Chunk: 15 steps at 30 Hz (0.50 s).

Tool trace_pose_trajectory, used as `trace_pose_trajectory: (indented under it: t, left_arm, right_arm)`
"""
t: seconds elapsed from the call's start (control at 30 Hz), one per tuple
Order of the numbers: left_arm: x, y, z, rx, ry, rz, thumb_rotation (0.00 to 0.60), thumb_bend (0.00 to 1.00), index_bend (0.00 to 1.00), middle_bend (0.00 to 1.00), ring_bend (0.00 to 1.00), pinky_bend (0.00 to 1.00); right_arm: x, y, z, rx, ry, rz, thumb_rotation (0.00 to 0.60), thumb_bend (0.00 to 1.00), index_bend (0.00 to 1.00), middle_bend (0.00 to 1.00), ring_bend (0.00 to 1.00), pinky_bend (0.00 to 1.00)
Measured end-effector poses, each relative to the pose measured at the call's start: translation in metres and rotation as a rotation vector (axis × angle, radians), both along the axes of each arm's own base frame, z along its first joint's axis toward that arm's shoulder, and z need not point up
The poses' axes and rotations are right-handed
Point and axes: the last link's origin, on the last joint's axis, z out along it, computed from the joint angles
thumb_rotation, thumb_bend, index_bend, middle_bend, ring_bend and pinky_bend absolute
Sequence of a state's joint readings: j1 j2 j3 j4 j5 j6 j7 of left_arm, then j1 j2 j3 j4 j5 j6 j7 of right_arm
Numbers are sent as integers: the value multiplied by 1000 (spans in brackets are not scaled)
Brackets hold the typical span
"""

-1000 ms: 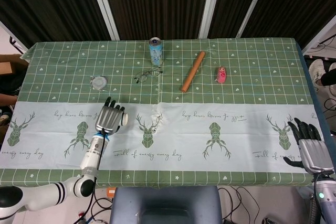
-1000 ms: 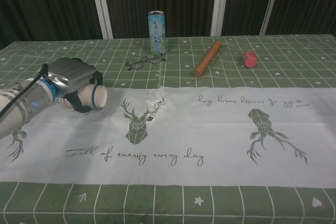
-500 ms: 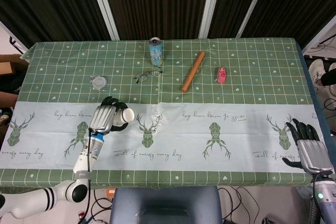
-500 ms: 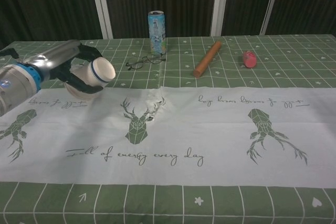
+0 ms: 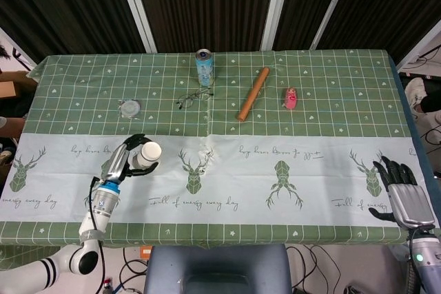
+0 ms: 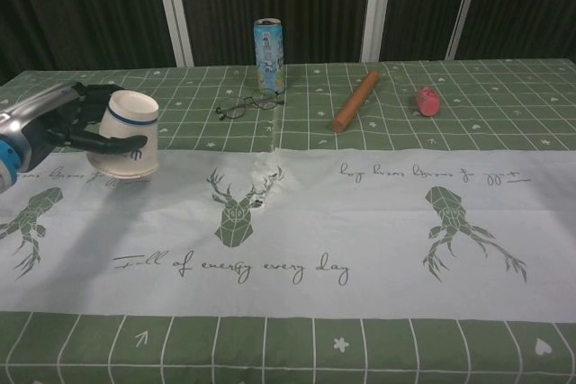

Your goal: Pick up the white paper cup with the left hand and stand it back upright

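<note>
The white paper cup (image 5: 146, 155) (image 6: 126, 135), with a dark band near its base, is held by my left hand (image 5: 127, 159) (image 6: 72, 119) at the table's left. The cup is lifted off the cloth and stands nearly vertical, mouth down, slightly tilted. Dark fingers (image 6: 108, 142) wrap around its side. My right hand (image 5: 401, 191) hovers over the table's far right front edge, fingers spread, holding nothing; the chest view does not show it.
At the back stand a blue can (image 5: 204, 67) (image 6: 269, 55), glasses (image 5: 192, 98) (image 6: 247, 105), a wooden rolling pin (image 5: 253, 93) (image 6: 355, 101) and a pink object (image 5: 291, 98) (image 6: 427, 101). A small round lid (image 5: 129, 107) lies behind my left hand.
My left hand lifted the cup from lying on its side and turned it nearly vertical. The right hand stayed put.
</note>
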<state>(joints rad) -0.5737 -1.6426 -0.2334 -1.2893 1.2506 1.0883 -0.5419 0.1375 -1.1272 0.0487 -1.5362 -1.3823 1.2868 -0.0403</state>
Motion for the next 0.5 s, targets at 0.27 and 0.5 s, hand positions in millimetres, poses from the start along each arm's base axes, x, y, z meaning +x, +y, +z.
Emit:
trace_pose_trajectory:
  t: [0.27, 0.5]
  left_arm:
    - [-16, -1, -16, 12, 10, 18, 600, 224, 430, 400, 131, 126]
    - [-21, 0, -25, 23, 33, 14, 600, 224, 425, 397, 126, 127]
  right_arm:
    - [-1, 0, 1, 3, -9, -3, 600, 4, 0, 2, 0, 2]
    - [-1, 0, 1, 3, -10, -4, 600, 4, 0, 1, 0, 2]
